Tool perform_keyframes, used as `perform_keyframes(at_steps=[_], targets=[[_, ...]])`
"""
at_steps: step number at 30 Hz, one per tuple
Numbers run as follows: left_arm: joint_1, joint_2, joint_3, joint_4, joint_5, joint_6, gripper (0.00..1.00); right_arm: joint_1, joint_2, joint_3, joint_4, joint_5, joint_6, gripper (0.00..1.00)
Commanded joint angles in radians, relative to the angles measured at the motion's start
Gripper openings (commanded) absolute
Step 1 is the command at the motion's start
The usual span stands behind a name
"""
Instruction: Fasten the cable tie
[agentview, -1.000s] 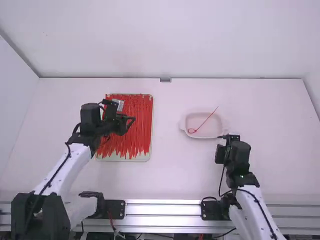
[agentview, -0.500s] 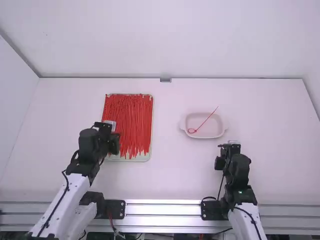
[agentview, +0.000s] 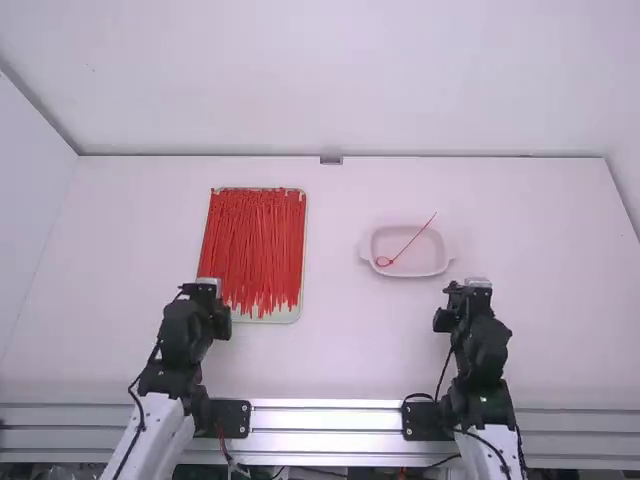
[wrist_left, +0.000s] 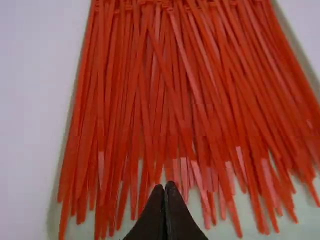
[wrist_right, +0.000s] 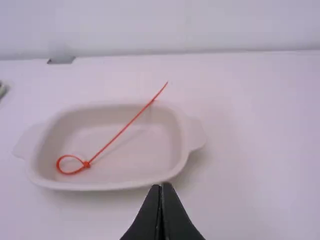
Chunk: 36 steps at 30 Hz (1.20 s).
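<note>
The left arm has pulled back toward its base since a second ago. The left gripper (agentview: 207, 296), then above the tray's middle, now sits at the near edge of the pale flat tray (agentview: 275, 317). Its fingers (wrist_left: 155, 216) are pressed together, empty, by the near tips of the loose red plastic cable ties (agentview: 255, 245). The right gripper (agentview: 468, 292) also has its fingers (wrist_right: 152, 210) closed on nothing, just short of the white handled dish (agentview: 445, 262) on the white tabletop (agentview: 520, 220). The looped red cable tie (agentview: 405, 245) lies in that dish, unmoved, its tail over the far rim.
</note>
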Motion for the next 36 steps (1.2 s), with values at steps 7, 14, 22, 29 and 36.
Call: perform_keyframes(at_steps=[7,14,22,29,36], targets=[[0.004,-0.137,-0.020,0.003,-0.017,0.001,0.00,0.002,-0.108,-0.010,-0.008,0.001,0.004,0.00],[0.004,-0.247,-0.020,0.003,-0.017,0.001,0.00,0.002,-0.187,-0.010,-0.008,0.001,0.004,0.00],[0.004,-0.354,-0.020,0.003,-0.017,0.001,0.00,0.002,-0.214,-0.010,-0.008,0.001,0.004,0.00],[0.004,-0.436,-0.020,0.003,-0.017,0.001,0.00,0.002,-0.214,-0.010,-0.008,0.001,0.004,0.00],[0.004,-0.510,-0.020,0.003,-0.017,0.001,0.00,0.002,-0.214,-0.010,-0.008,0.001,0.004,0.00]])
